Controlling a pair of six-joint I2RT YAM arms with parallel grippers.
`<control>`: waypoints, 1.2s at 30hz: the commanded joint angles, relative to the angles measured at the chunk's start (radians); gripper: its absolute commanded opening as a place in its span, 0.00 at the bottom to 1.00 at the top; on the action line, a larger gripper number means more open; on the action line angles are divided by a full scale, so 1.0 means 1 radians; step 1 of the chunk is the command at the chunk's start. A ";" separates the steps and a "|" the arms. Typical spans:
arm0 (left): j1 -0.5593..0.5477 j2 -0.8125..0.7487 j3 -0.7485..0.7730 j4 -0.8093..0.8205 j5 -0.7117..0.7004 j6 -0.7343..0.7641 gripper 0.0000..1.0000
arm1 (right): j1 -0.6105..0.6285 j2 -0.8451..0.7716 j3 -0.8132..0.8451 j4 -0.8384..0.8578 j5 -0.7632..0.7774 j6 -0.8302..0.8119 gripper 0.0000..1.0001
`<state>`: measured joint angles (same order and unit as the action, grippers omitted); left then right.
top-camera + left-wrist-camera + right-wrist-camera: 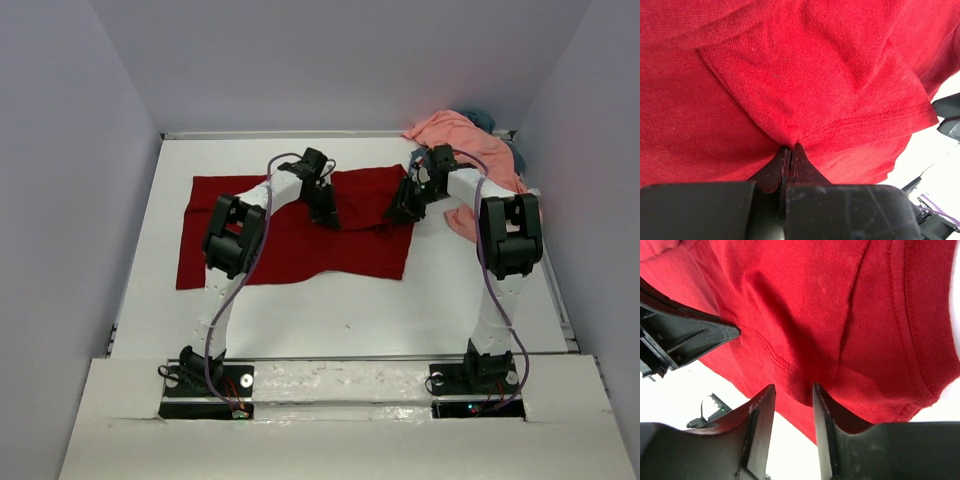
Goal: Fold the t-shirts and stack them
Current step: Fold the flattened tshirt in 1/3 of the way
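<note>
Pale lavender walls (pixel 80 150) are closing in a white bench (pixel 330 320) on three sides; the two arms are reaching out from the near edge toward the far half; the dark red t-shirt (pixel 290 250) is lying spread across the middle of the bench, nearer the far edge than the near one, with its right part rumpled and folded over itself.

The left gripper (pixel 328 215) is sitting low on the shirt near its centre; in the left wrist view its fingers are pressed together (pixel 791 149), pinching a ridge of the red cloth (pixel 805 75) so that creases are fanning out from the grip, with a stitched hem lying just to the right.

The right gripper (pixel 398 213) is hanging just beside it, over the shirt's right part; in the right wrist view its fingers are standing spread (pixel 792 395), with a fold of red cloth (pixel 815 305) lying in the gap and not being squeezed.

The salmon pink t-shirt (pixel 455 135) is lying heaped in the far right corner, trailing along the right edge; the slate blue-grey t-shirt (pixel 490 120) is peeking out from behind it, touching it.
</note>
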<state>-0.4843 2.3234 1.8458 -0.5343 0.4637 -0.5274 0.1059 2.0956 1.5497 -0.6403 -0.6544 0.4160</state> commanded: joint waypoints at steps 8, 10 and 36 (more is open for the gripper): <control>-0.011 -0.002 0.038 -0.053 -0.016 0.026 0.00 | -0.028 -0.040 -0.039 -0.015 -0.037 0.009 0.61; -0.011 -0.004 0.038 -0.055 -0.016 0.026 0.00 | -0.037 -0.061 -0.077 0.010 -0.079 0.044 0.61; -0.010 -0.053 0.009 -0.050 -0.030 0.024 0.00 | -0.028 -0.410 -0.559 0.452 0.011 0.464 0.41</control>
<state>-0.4892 2.3234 1.8530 -0.5468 0.4469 -0.5205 0.0330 1.7679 0.9279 -0.1360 -0.7826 0.9909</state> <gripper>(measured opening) 0.018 0.409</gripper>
